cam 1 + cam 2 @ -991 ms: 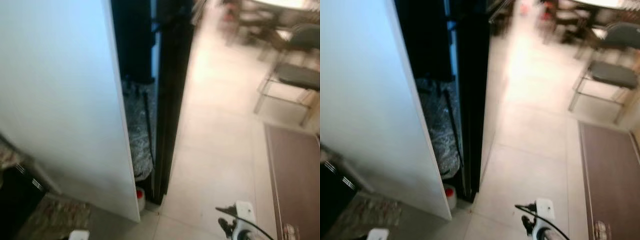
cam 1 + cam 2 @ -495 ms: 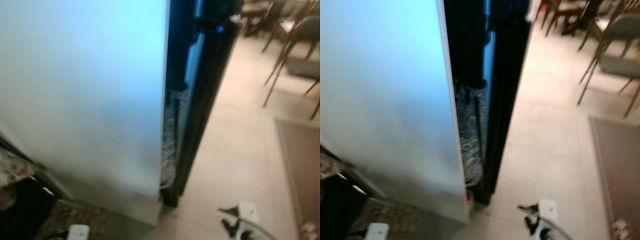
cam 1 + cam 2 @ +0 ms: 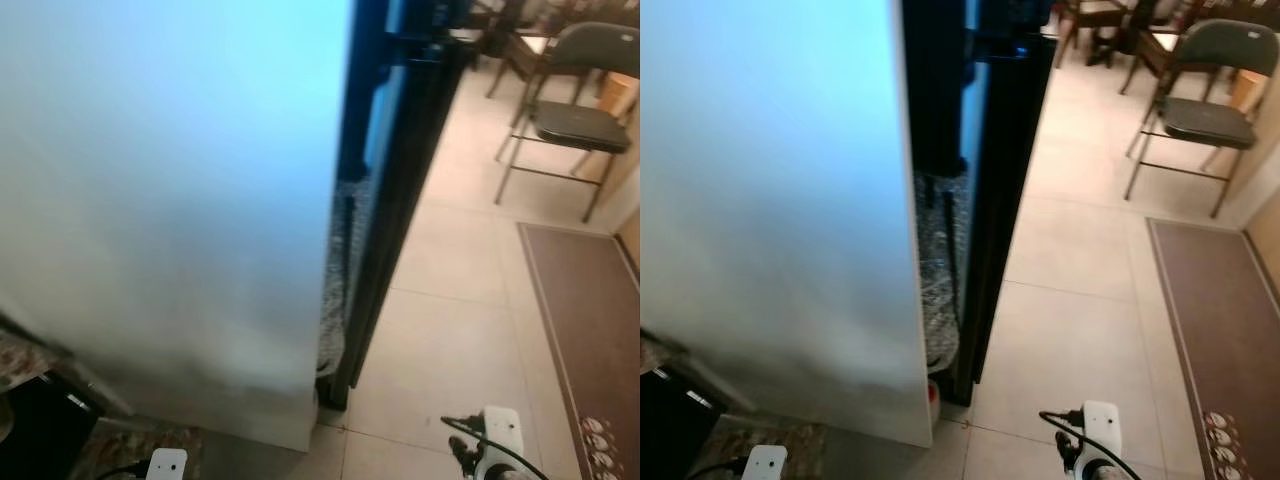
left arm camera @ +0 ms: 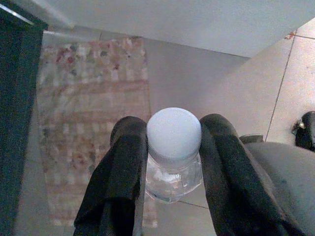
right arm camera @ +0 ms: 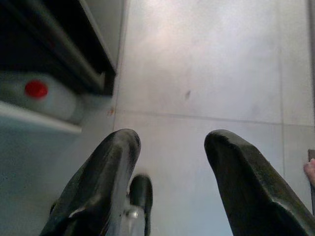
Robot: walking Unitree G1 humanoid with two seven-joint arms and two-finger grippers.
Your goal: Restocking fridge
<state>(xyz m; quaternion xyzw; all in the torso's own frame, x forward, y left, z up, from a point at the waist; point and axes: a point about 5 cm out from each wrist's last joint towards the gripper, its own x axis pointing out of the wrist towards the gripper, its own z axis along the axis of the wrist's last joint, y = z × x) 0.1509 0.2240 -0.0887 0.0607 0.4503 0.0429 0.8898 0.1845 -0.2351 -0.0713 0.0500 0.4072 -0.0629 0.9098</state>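
In the left eye view, a broad pale panel (image 3: 170,190) is seen taking up most of the left side, with a tall black fridge (image 3: 400,170) standing just beyond its right edge. A narrow gap is left between the two, and a speckled grey surface (image 3: 338,290) is visible inside it. A tiled floor (image 3: 450,330) stretches to the right, where a dark chair (image 3: 570,110) stands at the far end and a brown mat (image 3: 585,320) lies along the right edge.

In the right eye view, the same scene is shown, and a small red-capped container (image 3: 932,393) is seen on the floor at the foot of the gap.

In the left wrist view, a clear bottle (image 4: 173,152) with a white cap is pinched between the fingers of the left gripper (image 4: 172,147), held above a patterned rug (image 4: 93,113).

In the right wrist view, the right gripper (image 5: 172,147) is shown with its fingers spread and nothing between them, above the tiles.
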